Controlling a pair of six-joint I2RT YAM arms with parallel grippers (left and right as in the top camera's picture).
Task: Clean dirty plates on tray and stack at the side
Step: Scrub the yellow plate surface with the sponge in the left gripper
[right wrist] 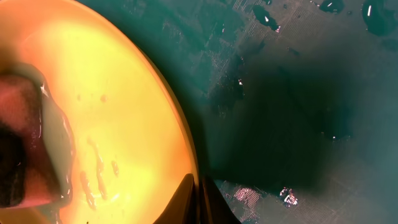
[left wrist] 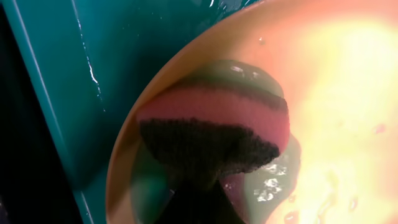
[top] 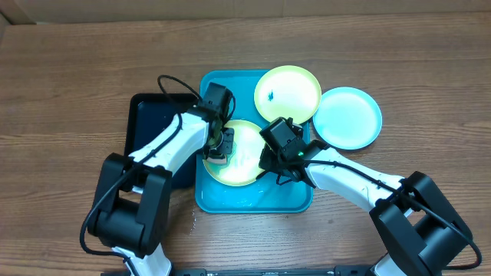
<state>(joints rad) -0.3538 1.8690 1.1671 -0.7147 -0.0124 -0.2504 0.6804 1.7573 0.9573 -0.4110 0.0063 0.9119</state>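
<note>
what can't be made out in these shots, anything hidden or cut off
Left wrist: the sponge hides part of the plate beneath it.
Right wrist: the right gripper is cut off by the bottom edge, pinching the rim of the lower plate.
Overhead: both grippers cover part of that plate, so any smudge there is hidden.
Overhead: the dark mark on the upper plate is too small to identify.

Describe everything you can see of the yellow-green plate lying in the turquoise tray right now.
The round yellow-green plastic plate is shallow with a low rim, lying face up in the turquoise rectangular plastic tray. Its surface is wet with droplets. The left gripper presses a pink sponge with a dark scouring side onto it; the right gripper pinches its rim.
</note>
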